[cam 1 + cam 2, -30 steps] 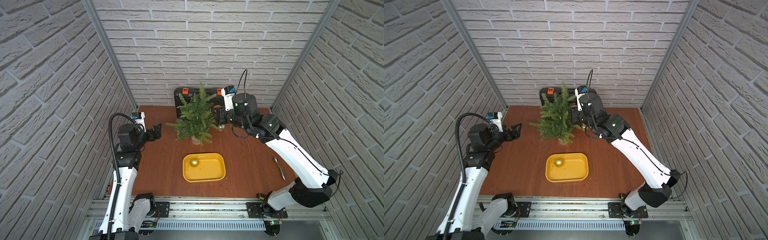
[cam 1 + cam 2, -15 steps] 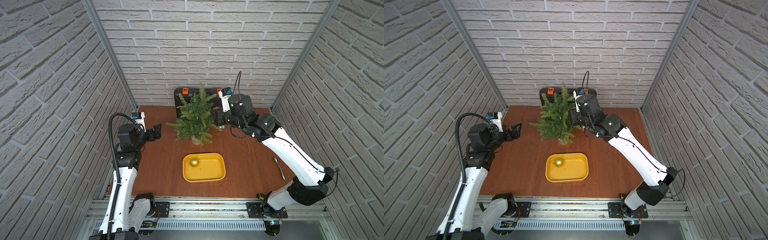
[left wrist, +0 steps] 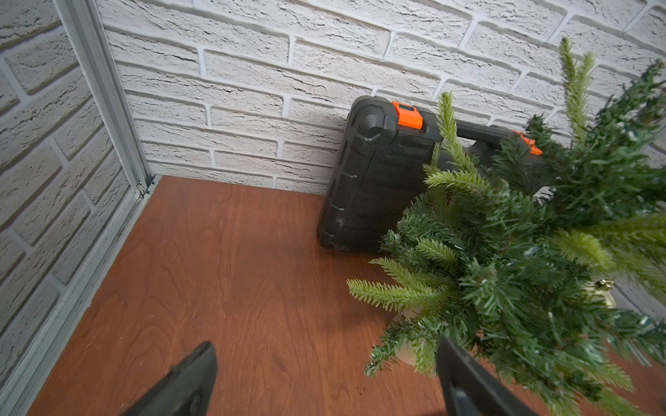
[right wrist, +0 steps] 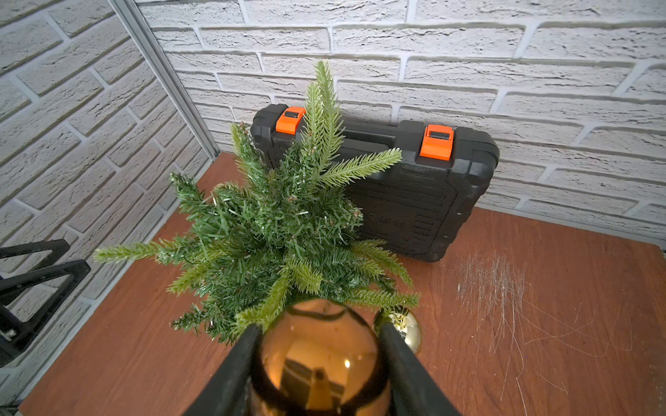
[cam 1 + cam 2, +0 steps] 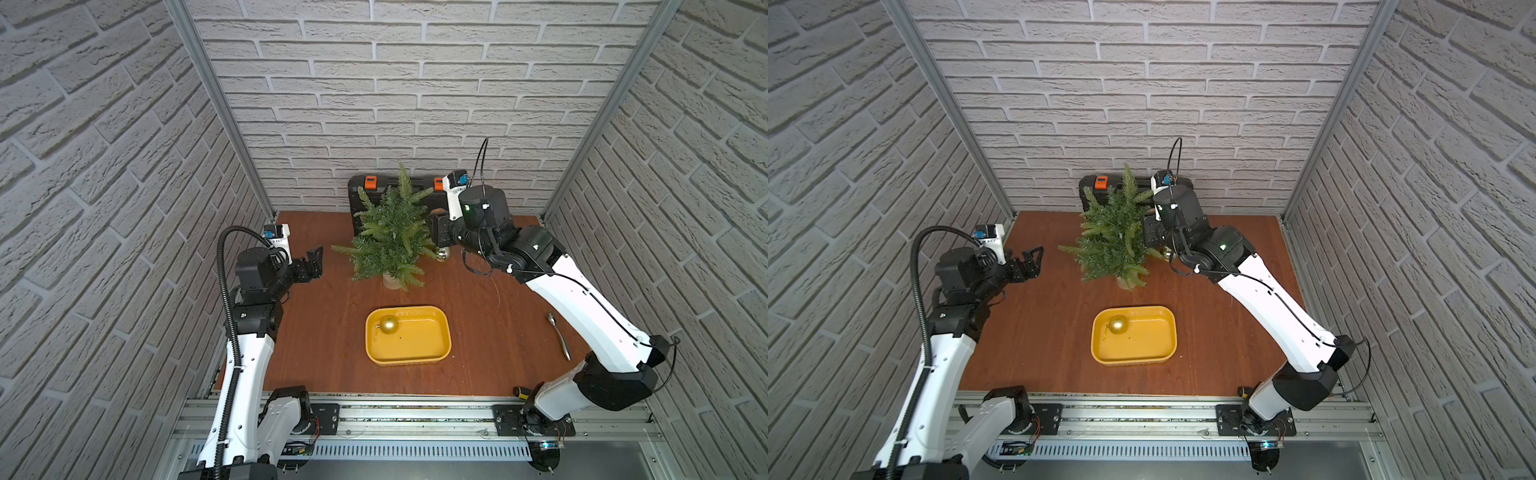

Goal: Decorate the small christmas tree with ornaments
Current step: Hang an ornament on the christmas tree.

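Small green artificial christmas tree (image 5: 390, 237), spiky needles and pale base, stands upright on the brown desk (image 5: 316, 340) at upper centre in both top views. Small shiny gold bauble (image 4: 398, 326) sits under a low branch tip; cannot tell if it hangs. Right gripper (image 4: 320, 330) clamps the shiny copper-brown bauble (image 4: 319, 363) beside the branches. Larger matte gold bauble (image 5: 389, 324) lies in the yellow tray (image 5: 432, 353). Left gripper (image 5: 313, 259) is open and empty. Versus one second ago, the right wrist is slightly nearer the tree and the left arm is unchanged.

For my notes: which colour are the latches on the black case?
Orange; the latches show best in the right wrist view.
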Action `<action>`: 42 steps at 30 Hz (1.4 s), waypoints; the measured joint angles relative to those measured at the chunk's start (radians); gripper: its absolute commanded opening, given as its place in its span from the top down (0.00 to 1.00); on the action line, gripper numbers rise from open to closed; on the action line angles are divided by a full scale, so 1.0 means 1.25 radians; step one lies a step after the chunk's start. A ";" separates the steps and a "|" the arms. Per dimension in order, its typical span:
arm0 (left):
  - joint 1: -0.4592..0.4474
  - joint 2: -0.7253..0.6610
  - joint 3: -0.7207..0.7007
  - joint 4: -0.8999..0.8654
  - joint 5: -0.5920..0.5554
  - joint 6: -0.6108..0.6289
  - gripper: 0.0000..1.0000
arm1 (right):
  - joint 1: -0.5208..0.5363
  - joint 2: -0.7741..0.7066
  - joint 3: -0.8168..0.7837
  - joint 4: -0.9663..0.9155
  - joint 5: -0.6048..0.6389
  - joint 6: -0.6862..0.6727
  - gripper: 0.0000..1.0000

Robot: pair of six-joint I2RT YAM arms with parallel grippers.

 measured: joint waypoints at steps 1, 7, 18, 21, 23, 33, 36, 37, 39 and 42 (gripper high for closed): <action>0.000 0.000 0.000 0.000 0.000 0.000 0.05 | 0.000 0.000 0.003 0.000 -0.002 0.000 0.56; 0.002 0.000 0.000 0.000 0.000 0.000 0.05 | 0.000 0.000 0.016 0.001 -0.013 -0.002 0.56; 0.003 0.000 0.000 0.000 0.000 0.000 0.05 | 0.000 0.027 0.074 -0.001 -0.036 -0.006 0.56; 0.003 0.000 0.000 0.000 0.000 0.000 0.05 | 0.000 0.047 0.090 -0.002 -0.039 -0.006 0.56; 0.003 0.000 0.000 0.000 0.000 0.000 0.05 | 0.000 0.061 0.100 -0.002 -0.042 -0.007 0.56; 0.003 0.000 0.000 0.000 0.000 0.000 0.05 | 0.000 0.086 0.145 -0.006 -0.037 -0.027 0.56; 0.003 0.000 0.000 0.000 0.000 0.000 0.05 | 0.000 0.086 0.148 -0.007 -0.034 -0.028 0.56; 0.003 0.000 0.000 0.000 0.000 0.000 0.05 | 0.000 0.086 0.148 -0.008 -0.034 -0.029 0.56; 0.003 0.000 0.000 0.000 0.000 0.000 0.05 | 0.000 0.086 0.146 -0.012 -0.034 -0.031 0.56; 0.003 0.000 0.000 0.000 0.001 0.000 0.05 | 0.000 0.086 0.133 -0.013 -0.035 -0.034 0.56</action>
